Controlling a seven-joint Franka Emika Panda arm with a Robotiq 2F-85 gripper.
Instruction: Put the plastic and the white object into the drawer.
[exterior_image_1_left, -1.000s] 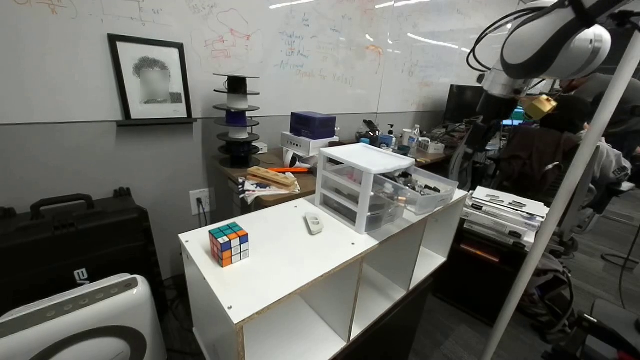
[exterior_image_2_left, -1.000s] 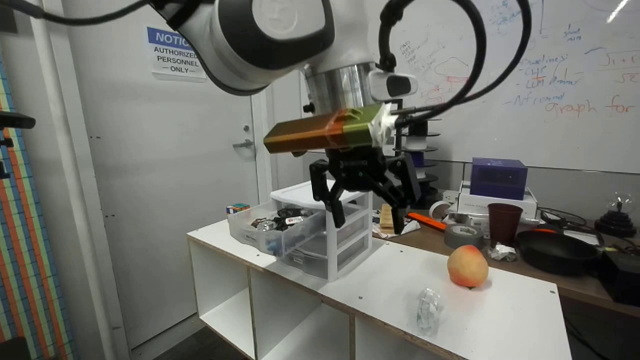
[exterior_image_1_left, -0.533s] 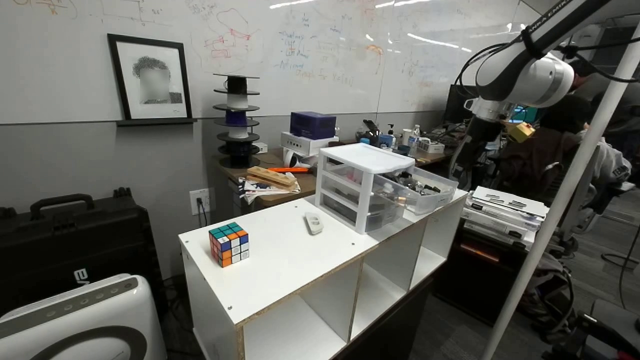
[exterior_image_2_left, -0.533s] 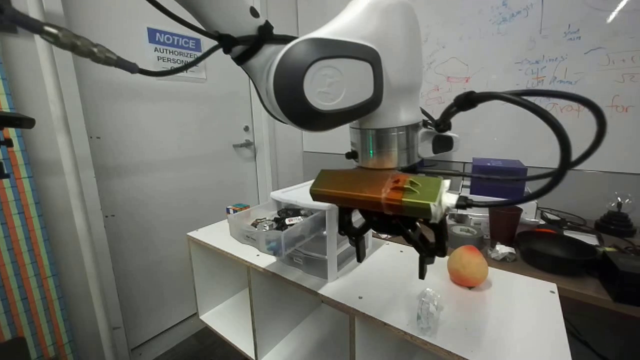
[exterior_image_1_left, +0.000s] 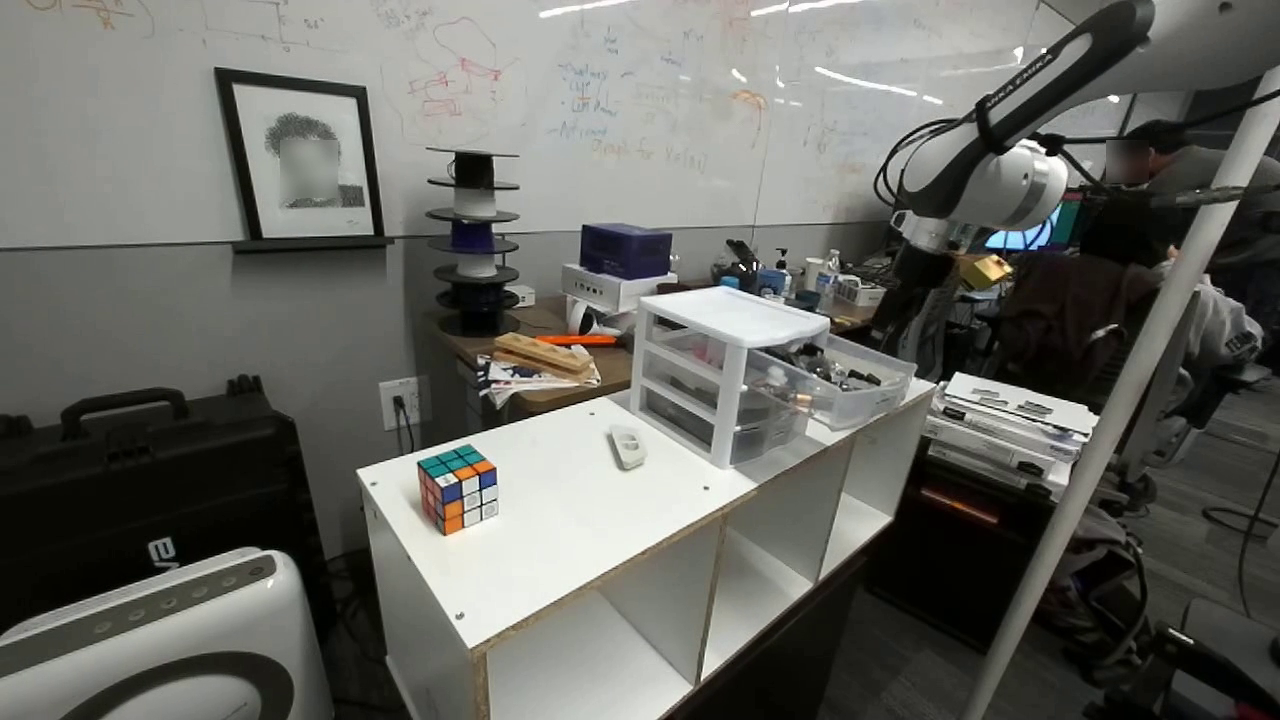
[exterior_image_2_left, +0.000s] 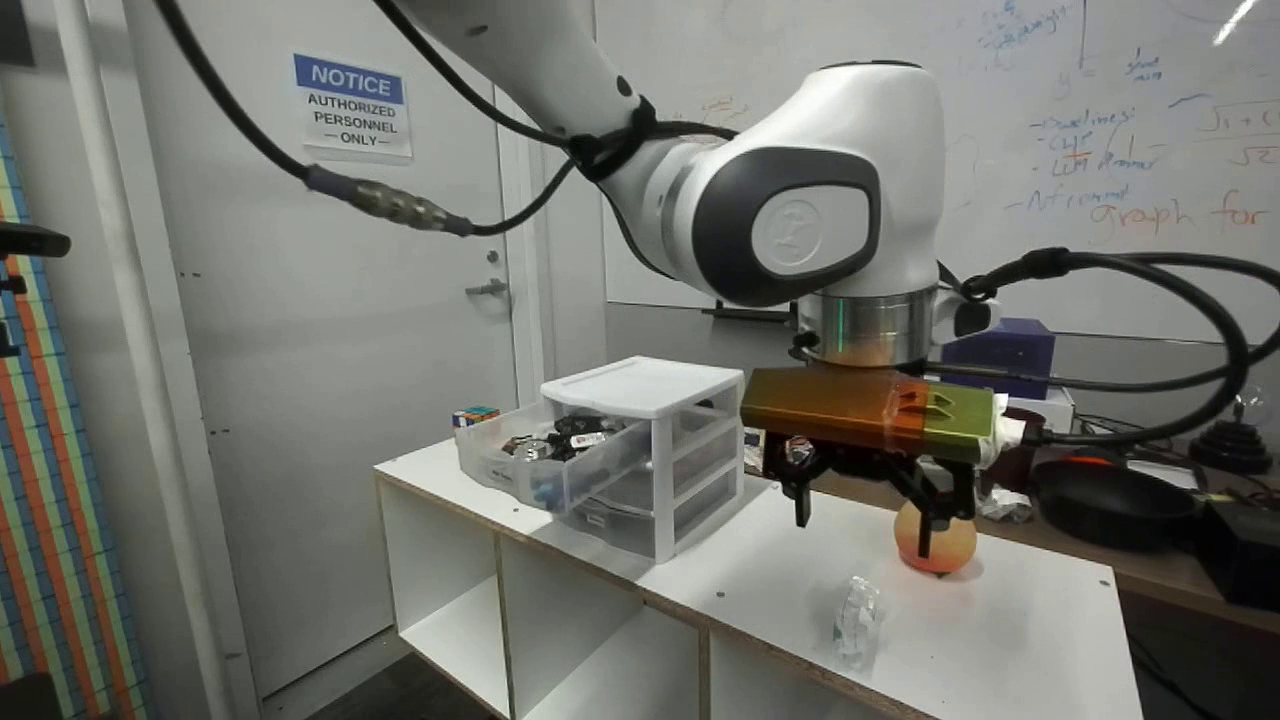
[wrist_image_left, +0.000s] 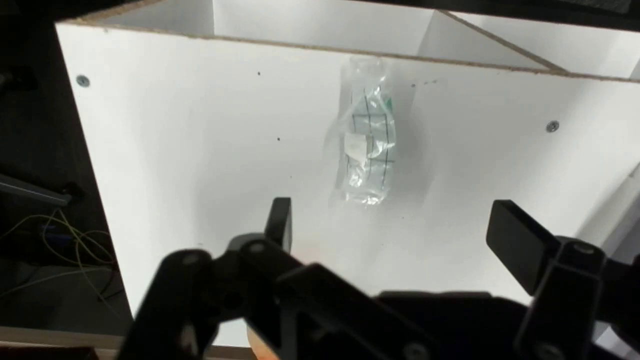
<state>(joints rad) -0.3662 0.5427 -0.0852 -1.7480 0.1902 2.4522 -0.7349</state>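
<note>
Seeing the black, angular end effector (exterior_image_2_left: 864, 540) with jaws apart above the smooth white surface (exterior_image_2_left: 1020, 640). Finding crinkled, clear plastic wrapping (wrist_image_left: 367, 145) there, near the peach (exterior_image_2_left: 955, 550), pointing its long axis almost squarely at the rough chipboard edge (wrist_image_left: 280, 44). Noting an oblong white object (exterior_image_1_left: 628, 447) lying roughly crosswise between puzzle cube (exterior_image_1_left: 458, 488) and plastic chest (exterior_image_1_left: 725, 312) with translucent drawer (exterior_image_1_left: 862, 405) pulled out.
</note>
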